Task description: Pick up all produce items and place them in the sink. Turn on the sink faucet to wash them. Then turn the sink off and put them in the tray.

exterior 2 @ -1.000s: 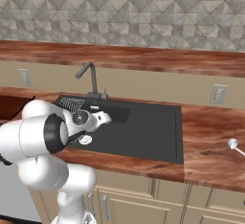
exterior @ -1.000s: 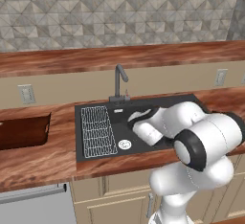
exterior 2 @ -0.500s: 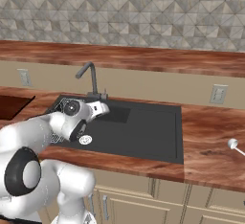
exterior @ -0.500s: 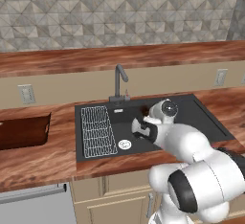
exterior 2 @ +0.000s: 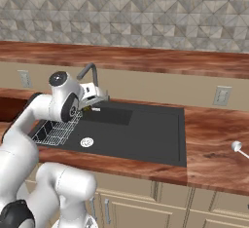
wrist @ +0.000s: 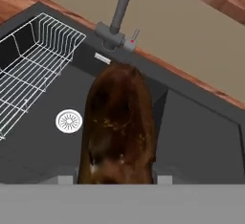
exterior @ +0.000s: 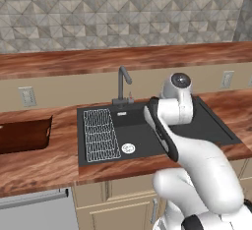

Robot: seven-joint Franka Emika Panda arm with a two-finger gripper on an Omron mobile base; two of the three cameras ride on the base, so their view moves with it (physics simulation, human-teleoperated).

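A dark olive-brown produce item (wrist: 118,125) sits pinched between the fingers of the gripper (wrist: 116,179), held above the black sink (wrist: 191,137) (the round silver drain (wrist: 69,121) lies below and to one side of it in the hand view). The white wire rack (exterior: 101,133) rests at the left end of the basin, and the grey faucet (exterior: 123,83) rises from the sink's back edge. The reddish-brown tray (exterior: 24,135) lies on the wooden counter (exterior 2: 219,149) to the sink's left.
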